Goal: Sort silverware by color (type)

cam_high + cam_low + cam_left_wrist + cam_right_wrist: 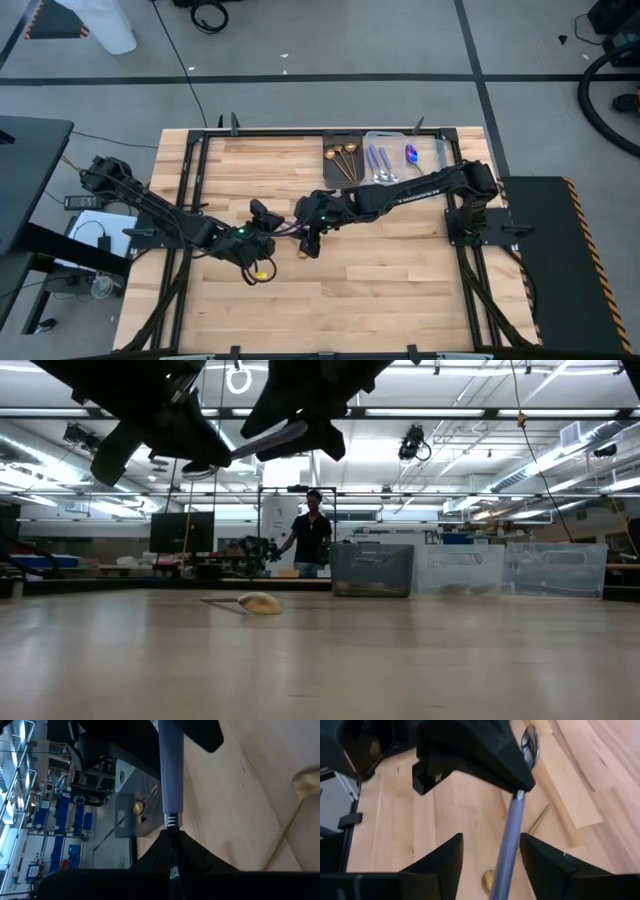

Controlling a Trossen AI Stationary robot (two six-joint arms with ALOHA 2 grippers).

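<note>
A spoon with a pale lavender-grey handle point(510, 840) and a silver bowl point(530, 745) is up in the air over the middle of the table. My left gripper point(171, 832) is shut on it. My right gripper point(492, 865) is open, one finger on each side of the handle, apart from it. In the high view the two grippers meet at mid-table, left point(262, 238) and right point(308, 240). A gold spoon point(262, 268) lies flat on the table below them, also in the low view point(258, 603). My left gripper pinches the spoon between its two fingers at the ribbed neck point(171, 820), where the handle joins the bowl. The spoon is lifted clear of the table. Its handle point(170, 770) sticks straight out from the fingertips toward my right gripper.
Tray bins stand along the far edge right of centre: a dark one with gold spoons point(345, 158) and clear ones with silver utensils point(380, 165) and a purple one point(411, 153). A person point(312, 540) stands in the room beyond the table.
</note>
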